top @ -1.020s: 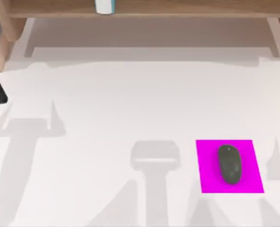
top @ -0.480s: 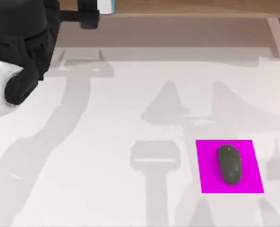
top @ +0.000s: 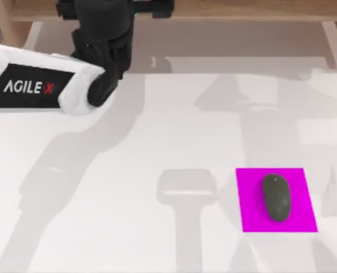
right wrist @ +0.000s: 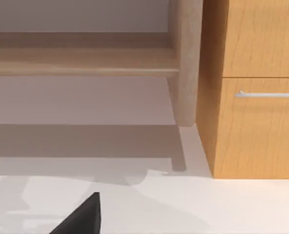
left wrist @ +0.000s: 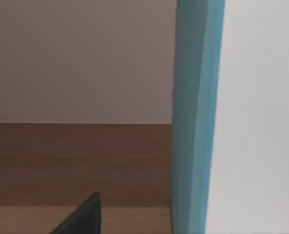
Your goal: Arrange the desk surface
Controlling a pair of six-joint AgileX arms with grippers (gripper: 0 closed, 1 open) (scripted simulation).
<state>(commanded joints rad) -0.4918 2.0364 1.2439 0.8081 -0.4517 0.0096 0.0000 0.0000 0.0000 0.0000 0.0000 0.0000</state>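
The desk surface (top: pixel 157 131) is a broad white tabletop. My left arm reaches in from the top view's left to the wooden shelf (top: pixel 242 8) at the back. Its gripper (top: pixel 125 7) is open up at the shelf board. In the left wrist view an upright book with a teal spine (left wrist: pixel 198 97) and a white cover stands close by. One dark fingertip (left wrist: pixel 81 217) is beside it, with a gap between them. My right arm is parked off the top view's right.
A dark mouse (top: pixel 276 197) lies on a magenta pad (top: pixel 248 222) at the front right. The right wrist view faces a shelf leg (right wrist: pixel 185 63) and a wooden drawer cabinet (right wrist: pixel 256 122) with a metal handle (right wrist: pixel 268 94).
My left arm has swung in from the far left and forward to the shelf. Its gripper now covers the spot where the book stood. The mouse and the pad have not moved.
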